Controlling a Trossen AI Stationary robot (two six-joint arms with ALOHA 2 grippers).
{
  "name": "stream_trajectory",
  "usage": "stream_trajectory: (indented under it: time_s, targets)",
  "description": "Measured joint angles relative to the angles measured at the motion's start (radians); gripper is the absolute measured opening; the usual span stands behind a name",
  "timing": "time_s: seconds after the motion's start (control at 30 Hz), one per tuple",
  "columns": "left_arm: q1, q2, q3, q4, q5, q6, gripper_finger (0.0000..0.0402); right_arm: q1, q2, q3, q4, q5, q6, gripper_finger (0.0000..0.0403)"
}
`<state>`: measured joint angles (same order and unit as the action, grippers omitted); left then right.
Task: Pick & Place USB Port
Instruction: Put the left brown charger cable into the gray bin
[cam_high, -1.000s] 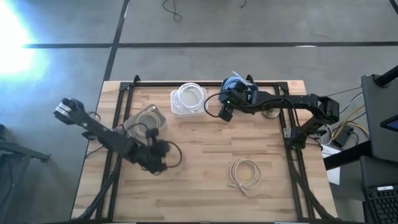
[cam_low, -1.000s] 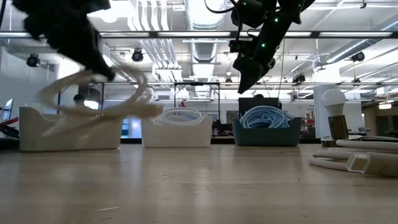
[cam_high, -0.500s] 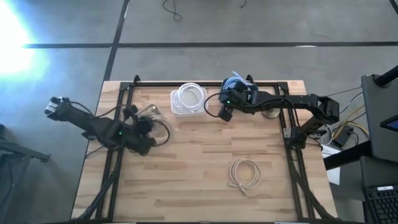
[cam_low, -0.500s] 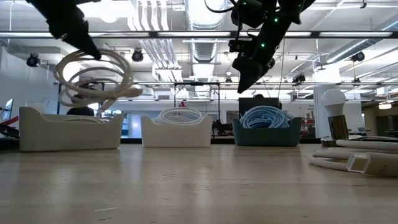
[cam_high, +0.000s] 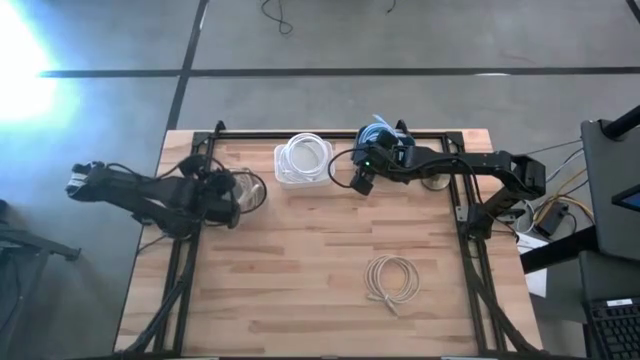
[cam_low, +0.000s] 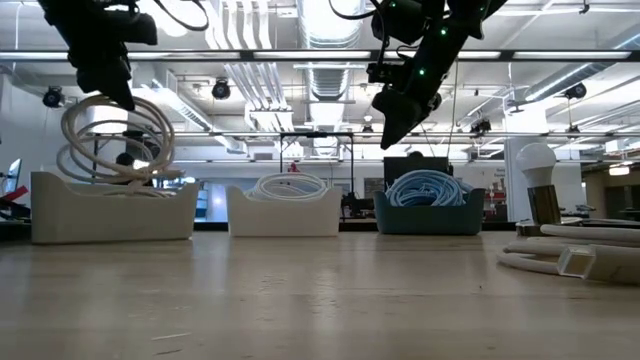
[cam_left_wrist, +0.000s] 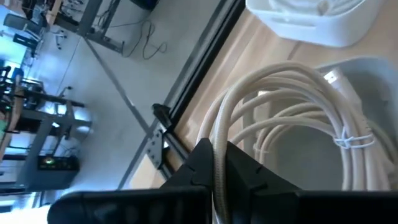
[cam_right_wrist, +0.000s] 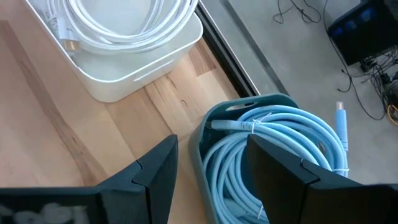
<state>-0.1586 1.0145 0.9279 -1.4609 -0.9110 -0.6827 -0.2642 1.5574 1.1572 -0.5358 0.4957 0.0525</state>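
Over the wooden table (cam_high: 330, 250), two dark arms are working from either side, and the placing step is looking close to done. Three bins are sitting in a row along the far edge: a pale left bin (cam_low: 110, 205), a white middle bin (cam_high: 303, 162) with a white cable in it, and a blue bin (cam_right_wrist: 261, 155) with a light blue cable. The left gripper (cam_high: 222, 200) is hanging directly above the left bin, its fingers clamped narrow on a cream coiled cable (cam_low: 112, 135); the left wrist view is showing one strand pinched between them. The coil's lower loops are dipping to the bin's rim, though whether they are touching the bottom cannot be told. Next, I judge, the gripper needs lowering a little and opening so the whole coil drops inside without snagging the wall. The right gripper (cam_high: 362, 180) is waiting raised between the middle and blue bins, fingers spread and carrying nothing. Another cream coil (cam_high: 393, 280) is lying loose on the near right of the table, likely next. The held cable's connector is hard to make out.
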Motion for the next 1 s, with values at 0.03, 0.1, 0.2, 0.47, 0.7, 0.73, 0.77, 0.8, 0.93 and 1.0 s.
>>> stream_trajectory:
  time_s: [0.03, 0.1, 0.2, 0.47, 0.7, 0.73, 0.77, 0.8, 0.93, 1.0]
  targets:
    - [0.003, 0.000, 0.006, -0.005, 0.002, 0.004, 0.0016, 0.000, 0.000, 0.000, 0.000, 0.000, 0.000, 0.0189]
    - [0.008, 0.001, 0.024, -0.012, 0.002, 0.004, 0.0015, 0.000, 0.000, 0.000, 0.000, 0.000, 0.000, 0.0189]
    - [0.009, 0.001, 0.051, -0.022, 0.020, 0.005, 0.0015, 0.000, 0.000, 0.000, 0.001, 0.000, 0.000, 0.0189]
    - [0.013, 0.023, -0.015, 0.011, 0.164, -0.028, 0.0015, 0.000, 0.000, 0.000, 0.004, 0.000, 0.000, 0.0189]
    - [0.013, 0.101, -0.101, 0.042, 0.072, -0.006, 0.0016, 0.000, 0.000, 0.000, 0.004, 0.000, -0.002, 0.0189]
    - [0.013, 0.112, -0.101, 0.037, 0.056, -0.002, 0.0016, 0.000, 0.000, 0.000, 0.004, 0.000, -0.004, 0.0189]
    - [0.013, 0.119, -0.097, 0.035, 0.050, -0.002, 0.0016, 0.000, 0.000, 0.000, 0.004, 0.000, -0.004, 0.0189]
    - [0.014, 0.126, -0.090, 0.032, 0.047, 0.001, 0.0016, 0.000, 0.000, 0.000, 0.004, 0.000, -0.004, 0.0189]
    - [0.014, 0.140, -0.045, 0.028, 0.042, 0.033, 0.0016, 0.000, 0.000, 0.000, 0.004, 0.000, -0.004, 0.0189]
    - [0.015, 0.142, -0.012, 0.021, 0.034, 0.056, 0.0016, 0.000, 0.000, 0.000, 0.004, 0.000, -0.003, 0.0189]
